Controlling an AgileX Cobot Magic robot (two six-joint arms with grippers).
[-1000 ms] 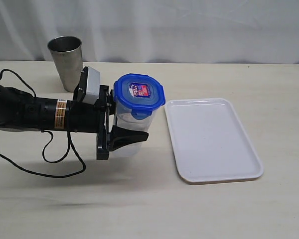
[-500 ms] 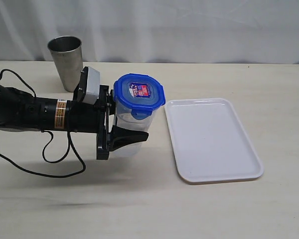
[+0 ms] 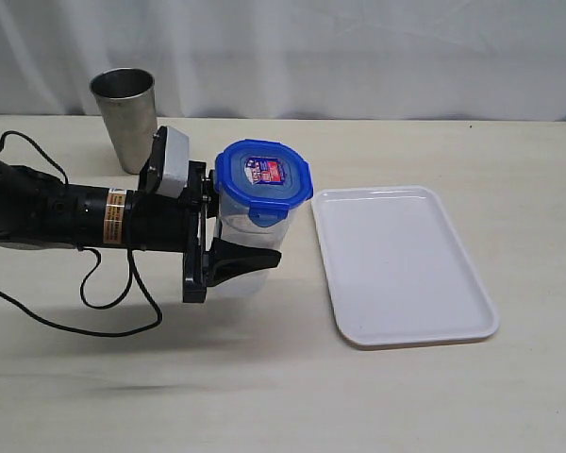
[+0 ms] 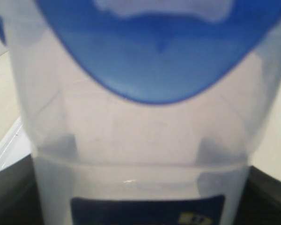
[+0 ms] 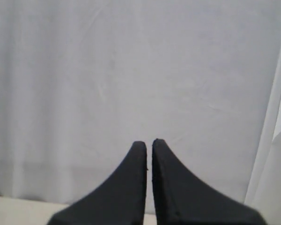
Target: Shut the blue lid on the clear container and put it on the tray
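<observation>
Nearest you lay the bare, pale surface and a loop of black cable trailing from the arm at left of the frame. Just beyond it, your left tool reached in sideways and gripped the clear container around its lower body. That low hold probably kept the rim free for the blue lid. The container stood left of centre, just beside the tray but not on it; whether its base touched the surface I could not tell. Its walls were translucent and slightly tapered. The lid was glossy and rounded, with a red-and-white sticker, and sat on top with its front tab hanging down. Whether every tab had latched did not show. The tray was flat, white and low-rimmed, so it looked ready to receive the container. At upper left stood a dull grey steel cup, well apart, before a white curtain. Your right tool was pinched together on nothing — moving, facing that curtain.
</observation>
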